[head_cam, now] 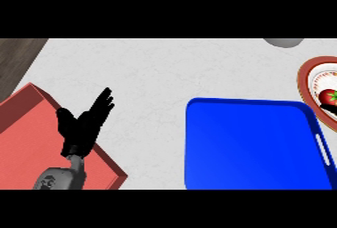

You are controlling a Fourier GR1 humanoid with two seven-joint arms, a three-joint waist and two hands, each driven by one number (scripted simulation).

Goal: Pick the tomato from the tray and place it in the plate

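Note:
A red tomato point(329, 96) with a green stem lies in the plate point(308, 79) at the right edge; the plate has a white middle and a red-brown rim. A dark shape under the tomato crosses the plate's lower part; it is the fingertips of my right hand. The blue tray point(253, 147) fills the lower right and holds nothing that shows. My left hand point(84, 122) rests open at the left, fingers up, over the edge of a red tray. Only the fingertips of my right hand are visible.
A red tray point(33, 142) lies at the lower left under my left forearm. A grey round object point(284, 42) shows at the top right edge. Dark wood point(16, 58) borders the counter at the top left.

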